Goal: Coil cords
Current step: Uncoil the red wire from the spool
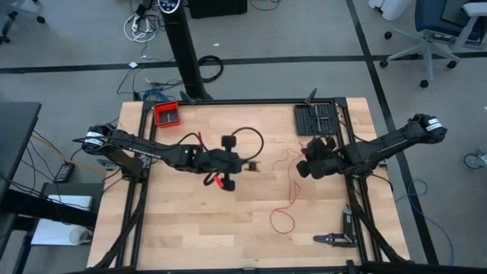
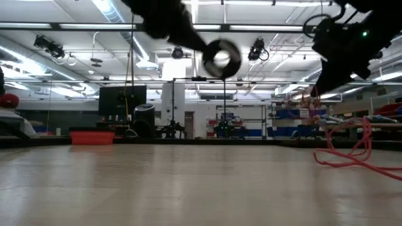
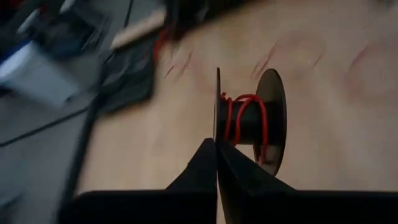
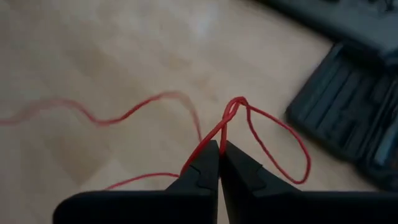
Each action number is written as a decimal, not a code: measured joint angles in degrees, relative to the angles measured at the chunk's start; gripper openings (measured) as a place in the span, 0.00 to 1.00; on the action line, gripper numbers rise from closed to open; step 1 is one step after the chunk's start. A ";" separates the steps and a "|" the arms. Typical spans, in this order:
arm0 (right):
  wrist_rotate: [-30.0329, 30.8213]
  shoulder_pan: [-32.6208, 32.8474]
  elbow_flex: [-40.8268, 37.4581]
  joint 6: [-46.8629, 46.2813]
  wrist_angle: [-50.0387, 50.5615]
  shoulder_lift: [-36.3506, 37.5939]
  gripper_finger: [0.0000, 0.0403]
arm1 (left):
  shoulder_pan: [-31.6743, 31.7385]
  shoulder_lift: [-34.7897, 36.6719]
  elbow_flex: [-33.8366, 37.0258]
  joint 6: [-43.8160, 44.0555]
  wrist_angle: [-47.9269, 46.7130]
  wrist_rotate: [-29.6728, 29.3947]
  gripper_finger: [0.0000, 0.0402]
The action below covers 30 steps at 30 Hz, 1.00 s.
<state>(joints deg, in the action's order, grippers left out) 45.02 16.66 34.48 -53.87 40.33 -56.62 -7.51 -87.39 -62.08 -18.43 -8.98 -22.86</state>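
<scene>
Cord (image 1: 285, 199) trailing on table (image 1: 190, 236), between left gripper (image 1: 255, 166), right gripper (image 1: 298, 169)

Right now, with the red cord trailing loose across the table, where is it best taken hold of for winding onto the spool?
Probably where the right hand already pinches it: at the crossing of the raised loop in the red cord, from above. That part stands off the wood, while the rest lies flat. The left hand holds the spool, a few turns on it.
</scene>
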 joint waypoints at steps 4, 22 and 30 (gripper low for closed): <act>6.30 4.16 0.00 0.74 -2.31 4.43 0.02 | 0.54 0.00 0.02 -1.24 -6.54 -14.61 0.01; -19.56 21.57 0.00 52.32 -56.62 11.10 0.02 | 2.53 0.00 0.02 1.24 -7.12 -38.49 0.01; -32.76 21.60 0.00 53.11 -57.67 4.65 0.01 | 3.95 0.00 0.02 18.61 2.27 -42.64 0.01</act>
<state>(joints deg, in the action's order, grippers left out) 12.26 38.26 34.48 -0.76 -17.34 -51.96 -3.56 -87.39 -62.06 0.18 -6.70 -65.50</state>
